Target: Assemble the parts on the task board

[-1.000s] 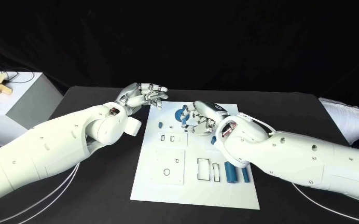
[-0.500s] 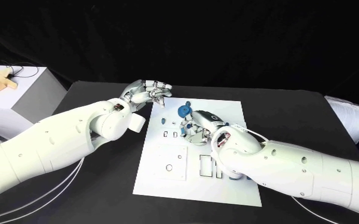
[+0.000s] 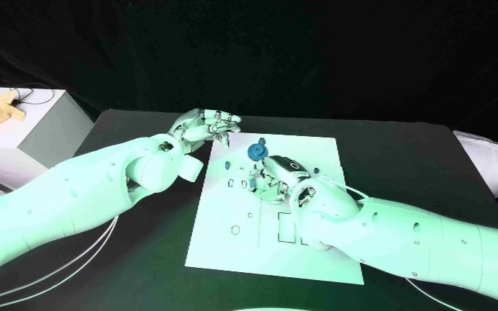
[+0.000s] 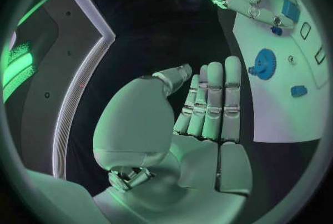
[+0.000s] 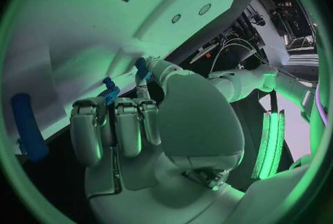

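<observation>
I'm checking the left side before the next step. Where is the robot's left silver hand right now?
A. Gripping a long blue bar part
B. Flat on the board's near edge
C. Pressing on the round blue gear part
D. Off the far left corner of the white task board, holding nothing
D: the left silver hand sits beside the far left corner of the white task board, and the left wrist view shows its palm empty.

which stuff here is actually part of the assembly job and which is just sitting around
Part of the job:
- task board
- blue gear standing on the board
- small blue part pinched in the right hand
- long blue piece
- left hand, holding nothing

Just lying about:
- white box at the table's left
- black table
</observation>
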Controlling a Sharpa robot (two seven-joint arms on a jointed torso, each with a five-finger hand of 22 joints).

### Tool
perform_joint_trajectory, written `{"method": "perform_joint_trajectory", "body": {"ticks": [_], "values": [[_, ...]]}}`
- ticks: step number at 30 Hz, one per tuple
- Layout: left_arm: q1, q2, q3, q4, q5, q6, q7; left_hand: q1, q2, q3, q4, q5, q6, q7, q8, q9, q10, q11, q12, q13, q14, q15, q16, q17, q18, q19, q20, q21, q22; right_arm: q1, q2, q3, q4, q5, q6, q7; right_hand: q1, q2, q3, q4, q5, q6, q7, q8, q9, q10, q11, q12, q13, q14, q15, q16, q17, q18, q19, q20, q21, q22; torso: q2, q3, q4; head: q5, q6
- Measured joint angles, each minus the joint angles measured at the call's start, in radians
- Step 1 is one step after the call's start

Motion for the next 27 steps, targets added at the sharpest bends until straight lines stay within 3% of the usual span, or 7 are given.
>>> {"method": "perform_joint_trajectory", "body": {"ticks": [5,19,20,27], "values": [[0.0,0.0,0.0,0.0,0.0,0.005,-0.002,0.0,0.0,0.0,0.0,0.0,0.0,0.0,0.0,0.0,0.0,0.0,0.001,0.001,0.0,0.0,0.0,0.002,0.0,0.0,0.0,0.0,0.001,-0.005,0.006,0.0,-0.002,-0.008,-0.009,-0.009,-0.013,-0.013,0.0,0.0,0.0,-0.001,0.001,0.023,0.0,0.0,0.0,0.0,0.0,0.0,0.0,0.0,0.0,0.0,0.0,0.0,0.0,0.0,0.001,-0.0001,0.0002,-0.001,0.0],[0.0,0.0,0.0,0.0,-0.002,0.01,-0.006,0.0,0.0,0.0,0.0,0.0,-0.004,-0.004,0.0,0.0,-0.007,0.0,0.001,0.001,0.0,0.0,0.0,0.002,0.0,0.0,0.0,0.003,0.001,-0.015,0.013,0.001,-0.009,-0.027,-0.052,-0.024,-0.026,-0.026,0.0,0.0,0.0,0.002,-0.002,0.027,0.002,0.0,0.0,0.0,0.0,0.0,0.0,0.0,0.0,0.0,0.0,0.0,0.0,0.0,0.003,-0.0008,0.0006,-0.005,0.001],[0.0,-0.001,0.0,0.0,-0.002,0.011,-0.006,0.0,0.0,0.0,0.0,0.0,-0.004,-0.004,0.0,0.0,-0.007,0.0,0.001,0.001,0.0,0.0,0.0,0.002,0.0,0.0,0.0,0.003,0.001,-0.015,0.014,0.001,-0.01,-0.028,-0.055,-0.025,-0.026,-0.026,0.0,0.0,0.0,0.002,-0.002,0.027,0.016,0.0,0.0,0.0,0.0,0.0,0.0,0.0,0.0,0.0,0.0,0.0,0.0,0.0,0.003,-0.0008,0.0006,-0.005,0.001],[0.0,-0.001,0.0,0.002,-0.003,0.011,-0.007,0.0,0.0,0.0,0.0,0.0,-0.007,0.0,0.0,0.0,-0.014,0.0,0.001,0.001,0.0,0.0,0.0,0.003,0.0,0.0,0.0,0.003,0.001,-0.017,0.024,0.001,-0.025,-0.034,-0.071,-0.026,-0.026,-0.026,0.0,0.0,-0.001,0.002,-0.002,0.027,0.022,0.0,0.0,0.0,0.0,0.0,0.0,0.0,0.0,0.0,0.0,0.0,0.0,0.0,0.004,0.0005,0.0006,-0.004,0.001]]}}
